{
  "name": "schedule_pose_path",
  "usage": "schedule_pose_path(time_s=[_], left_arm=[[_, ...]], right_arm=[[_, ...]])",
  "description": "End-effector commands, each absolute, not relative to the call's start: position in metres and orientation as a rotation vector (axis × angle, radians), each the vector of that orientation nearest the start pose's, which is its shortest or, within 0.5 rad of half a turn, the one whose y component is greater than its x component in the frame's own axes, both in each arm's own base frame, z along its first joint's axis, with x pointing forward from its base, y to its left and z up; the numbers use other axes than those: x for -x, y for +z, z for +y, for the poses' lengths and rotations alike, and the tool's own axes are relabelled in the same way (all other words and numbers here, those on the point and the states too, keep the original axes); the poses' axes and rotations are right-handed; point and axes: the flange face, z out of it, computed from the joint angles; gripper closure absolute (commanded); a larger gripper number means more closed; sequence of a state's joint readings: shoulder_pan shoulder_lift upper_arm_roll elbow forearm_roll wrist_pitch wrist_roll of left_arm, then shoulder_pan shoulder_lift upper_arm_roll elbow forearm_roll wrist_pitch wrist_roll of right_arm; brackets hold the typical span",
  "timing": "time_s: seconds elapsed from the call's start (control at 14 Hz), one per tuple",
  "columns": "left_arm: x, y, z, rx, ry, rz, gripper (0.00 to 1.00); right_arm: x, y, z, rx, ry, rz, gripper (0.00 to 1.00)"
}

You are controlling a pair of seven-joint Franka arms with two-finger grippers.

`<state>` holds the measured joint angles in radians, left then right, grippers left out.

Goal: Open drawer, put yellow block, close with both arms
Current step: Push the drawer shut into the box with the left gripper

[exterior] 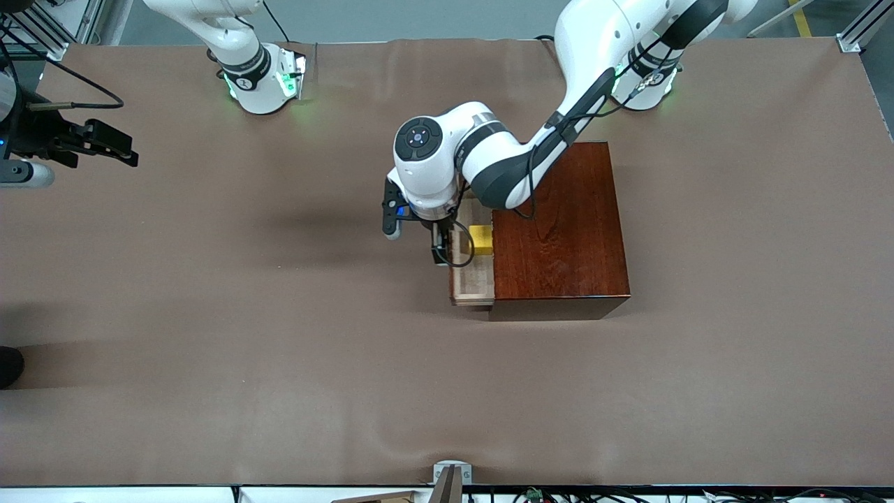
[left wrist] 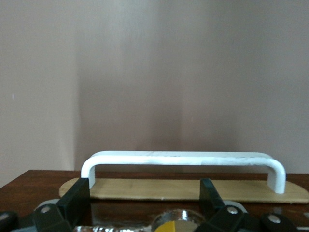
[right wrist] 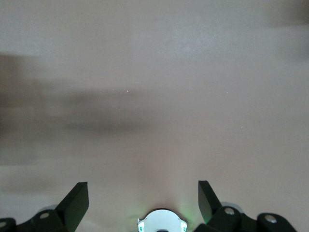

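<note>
The yellow block (exterior: 480, 239) lies in the drawer (exterior: 472, 279), seemingly just beside the left gripper (left wrist: 145, 193), fingers (left wrist: 77, 198) spread; the right gripper (right wrist: 144, 198) waits, spread.

no readable text, labels, or signs

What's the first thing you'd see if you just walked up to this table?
The shiny dark wooden box in the middle of the table, with its drawer partly open and a yellow block inside. The left gripper hangs at the drawer's front, jaws open by the white handle.
</note>
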<state>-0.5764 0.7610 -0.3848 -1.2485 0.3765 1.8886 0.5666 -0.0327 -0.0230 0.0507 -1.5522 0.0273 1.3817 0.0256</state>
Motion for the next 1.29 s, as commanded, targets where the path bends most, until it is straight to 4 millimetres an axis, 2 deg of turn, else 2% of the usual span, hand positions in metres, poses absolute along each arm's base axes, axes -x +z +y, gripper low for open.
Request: schedule_pose_path(time_s=[0.0,0.21,0.5,0.71,0.79,0.86,1.0,1.07,1.14,1.21], left_arm=[[-0.509,0.33,-0.52,2.054,0.177,2.098,0.0],[-0.508,0.322,-0.511,2.025,0.265,2.07,0.0],[-0.516,0.318,-0.485,2.039,0.416,2.006,0.0],[-0.515,0.316,-0.48,2.04,0.457,1.994,0.0],[-0.509,0.318,-0.487,2.042,0.45,2.004,0.0],[-0.501,0.321,-0.502,2.045,0.403,2.021,0.0],[-0.487,0.33,-0.539,2.11,0.177,2.025,0.0],[-0.484,0.336,-0.549,2.185,0.099,1.973,0.0],[-0.475,0.353,-0.557,2.281,0.041,1.883,0.0],[-0.472,0.392,-0.558,2.399,-0.055,1.74,0.0]], right_arm=[[-0.516,0.641,0.009,3.112,0.206,0.019,0.0],[-0.516,0.644,0.014,3.113,0.19,0.004,0.0],[-0.521,0.649,0.01,3.126,0.128,0.016,0.0],[-0.525,0.652,0.006,3.164,0.07,0.022,0.0],[-0.525,0.653,0.005,3.164,0.065,0.027,0.0],[-0.525,0.651,0.004,3.163,0.08,0.027,0.0],[-0.522,0.652,0.003,3.163,0.094,0.032,0.0],[-0.518,0.655,0.001,3.163,0.106,0.035,0.0],[-0.516,0.656,-0.001,3.163,0.114,0.04,0.0],[-0.515,0.656,-0.004,3.162,0.126,0.05,0.0]])
